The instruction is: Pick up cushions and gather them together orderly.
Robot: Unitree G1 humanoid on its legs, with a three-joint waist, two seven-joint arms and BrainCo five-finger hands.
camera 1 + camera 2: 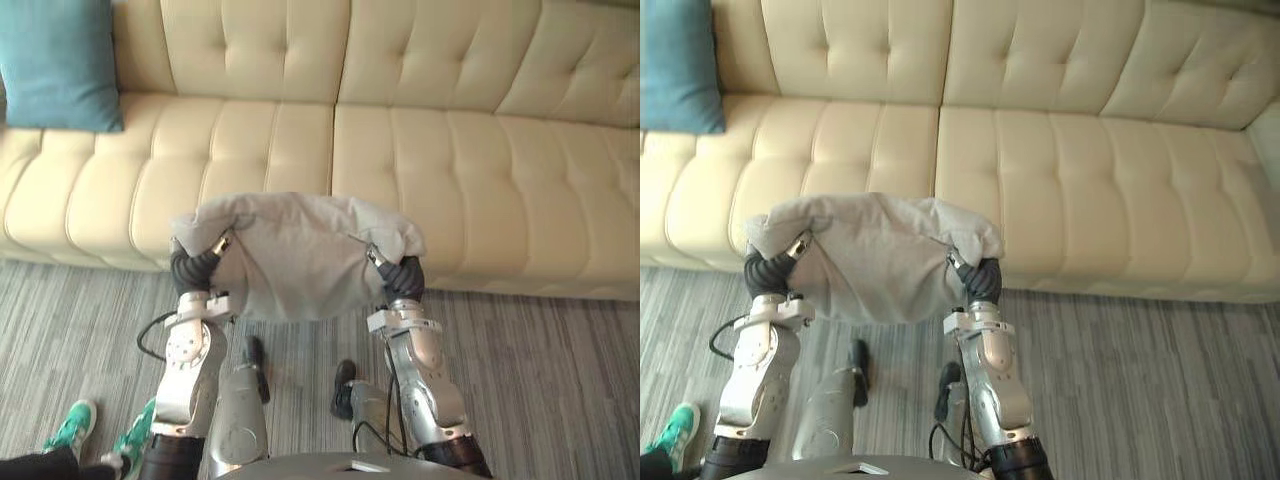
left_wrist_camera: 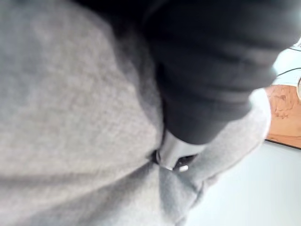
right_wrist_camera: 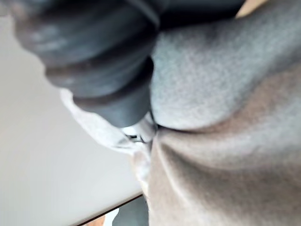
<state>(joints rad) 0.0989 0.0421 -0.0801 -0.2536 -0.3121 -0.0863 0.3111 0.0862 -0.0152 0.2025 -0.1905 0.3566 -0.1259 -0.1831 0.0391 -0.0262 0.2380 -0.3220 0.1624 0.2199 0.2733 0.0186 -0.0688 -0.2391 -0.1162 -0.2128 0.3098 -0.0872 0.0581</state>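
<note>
Left hand (image 1: 195, 268) and right hand (image 1: 403, 275) carry grey cushion (image 1: 295, 260) between them, grip hidden.

Bright, soft, even light on cream tufted leather sofa (image 1: 400, 150); grey fabric cushion (image 1: 295, 255) shaded underneath; wrist views washed out in the background.

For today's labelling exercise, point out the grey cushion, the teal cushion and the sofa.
grey cushion (image 1: 295, 255), left eye view, middle of its upper face.
teal cushion (image 1: 55, 65), left eye view, centre of its face.
sofa (image 1: 480, 180), left eye view, bare seat pad.
</note>
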